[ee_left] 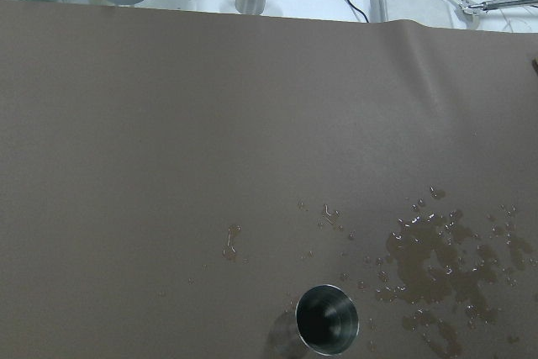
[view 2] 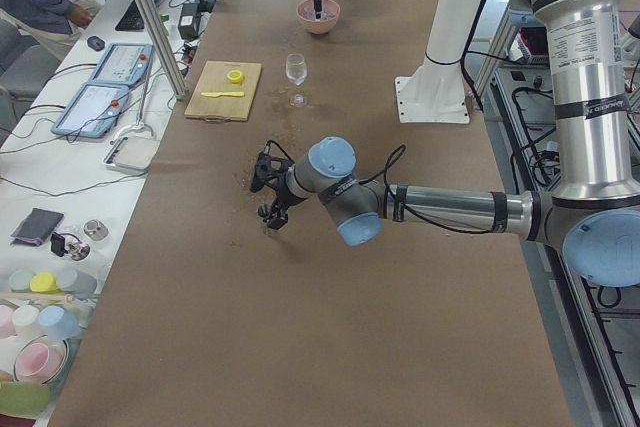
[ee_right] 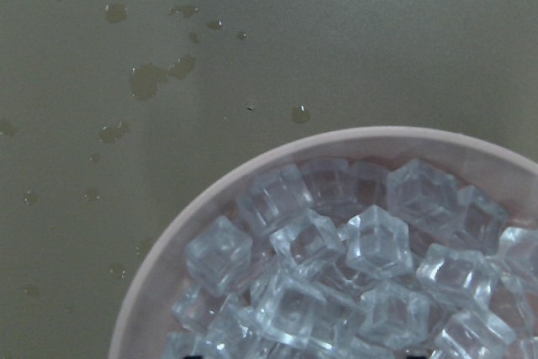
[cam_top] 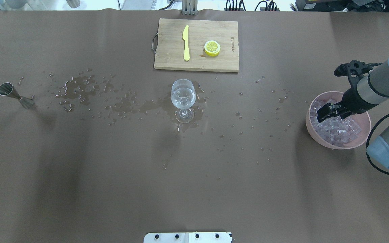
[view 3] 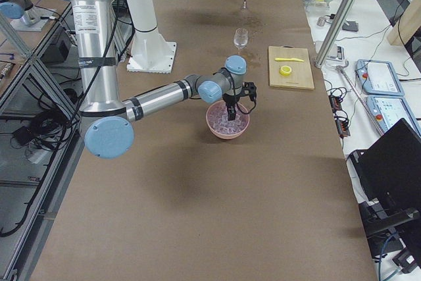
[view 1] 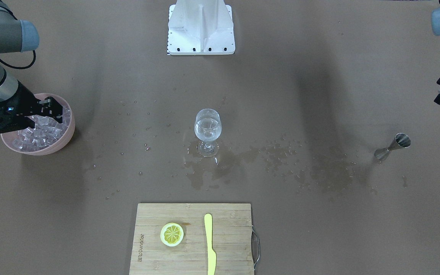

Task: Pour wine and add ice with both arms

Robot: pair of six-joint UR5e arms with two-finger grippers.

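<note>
1. Clear wine [cam_top: 182, 98] sits in the stemmed glass [view 1: 207, 130] at mid-desk, so I judge the pour done. It was a messy one: wet patches [cam_top: 79, 84] run across the desk [cam_top: 113, 168] from the steel jigger [view 1: 393, 146] to the glass.
2. The jigger is set down at the left end. My left hand [view 2: 271, 224] hangs just above it with nothing in it that I can see, and the fingers are spread wide.
3. Now the ice [ee_right: 370, 241]. It is all heaped in the pink bowl [cam_top: 336, 145] at the right end, well apart from the glass, and I can make out no cube in the glass.
4. My right hand [cam_top: 323, 113] is down over the pile, released. In the wrist view its tips sit wide apart at the bottom edge, gripping no cube.
5. As I read it, what's left is to pinch a cube, carry it to the glass, and drop it in.
</note>
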